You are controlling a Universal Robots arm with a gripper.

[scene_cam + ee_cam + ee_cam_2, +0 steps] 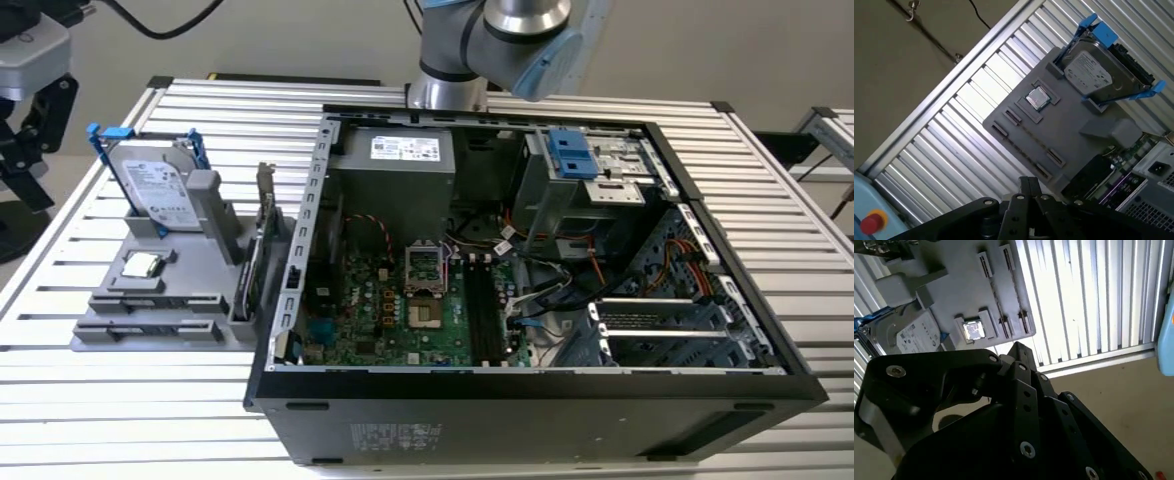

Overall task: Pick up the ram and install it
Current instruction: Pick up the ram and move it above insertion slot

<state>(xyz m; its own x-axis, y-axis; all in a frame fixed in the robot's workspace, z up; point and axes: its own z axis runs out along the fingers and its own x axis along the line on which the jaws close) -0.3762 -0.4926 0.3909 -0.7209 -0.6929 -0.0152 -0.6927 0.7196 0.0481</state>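
My gripper [1029, 182] hangs high above the grey parts holder [1069, 125], well clear of it. Its black fingers [1024, 192] meet at one tip, shut, and nothing sticks out from between them. In the second wrist view the gripper [1018, 347] sits over the holder's near edge [954, 295]. The holder's two long slots [1021, 150] each hold a thin ram stick. The ram is in view. The open computer case [294, 300] lies on the table, with the motherboard's long black memory slots [483, 310] beside the processor socket [420, 265].
On the holder [134, 335] sit a silver hard drive with blue brackets [154, 185], a small square processor chip [142, 264] and an upright dark card [254, 255]. The ribbed metal table [107, 400] ends close to the holder. A red button [873, 222] sits past the table edge.
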